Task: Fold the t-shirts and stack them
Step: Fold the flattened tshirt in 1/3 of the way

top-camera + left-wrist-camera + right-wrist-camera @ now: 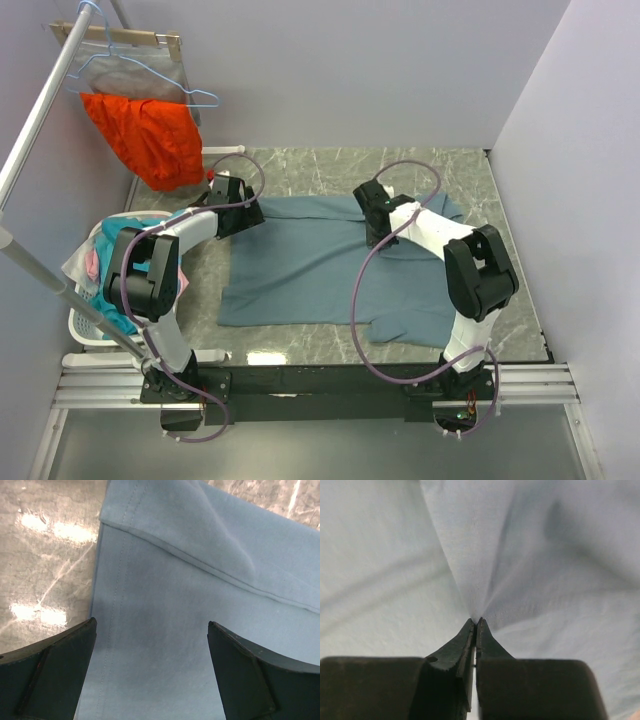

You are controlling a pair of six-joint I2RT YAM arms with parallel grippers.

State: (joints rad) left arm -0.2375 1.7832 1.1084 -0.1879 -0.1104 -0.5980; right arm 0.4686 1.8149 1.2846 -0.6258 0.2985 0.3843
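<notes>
Folding is starting: the slate-blue t-shirt lies spread on the tabletop; our right jaws are clamped on a pinch of its cloth, our left jaws stand wide apart over its hemmed edge. Next, we judge, the left must grip there too.

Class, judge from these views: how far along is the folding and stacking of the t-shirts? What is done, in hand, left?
Done: the slate-blue t-shirt lies spread on the table; no stack shows. In hand: the right gripper is pinched shut on its cloth, the left gripper hangs open over its stitched edge. Left: the folds, the stacking, likely the clothes in the basket too.
</notes>
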